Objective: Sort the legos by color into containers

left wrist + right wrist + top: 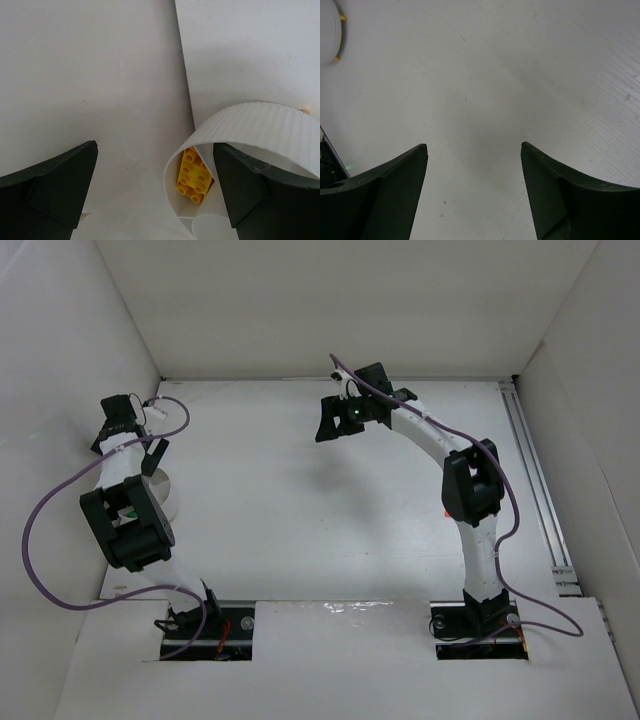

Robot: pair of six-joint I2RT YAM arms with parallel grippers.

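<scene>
**While Both Jaws Are Standing Released**

The yellow lego (194, 175) is lying inside the container (260, 125) under the left gripper (154, 146), whose finger (260, 200) is crowding the rim; rising vertically is probably safest. The right gripper (474, 145) is hovering empty.

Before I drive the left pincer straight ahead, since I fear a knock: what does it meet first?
Likely the cup holding a yellow brick: its ribbed wall lies right before one finger of the open left pincer. Between the fingers part of the cup and bare white surface show; depth is unclear.
</scene>
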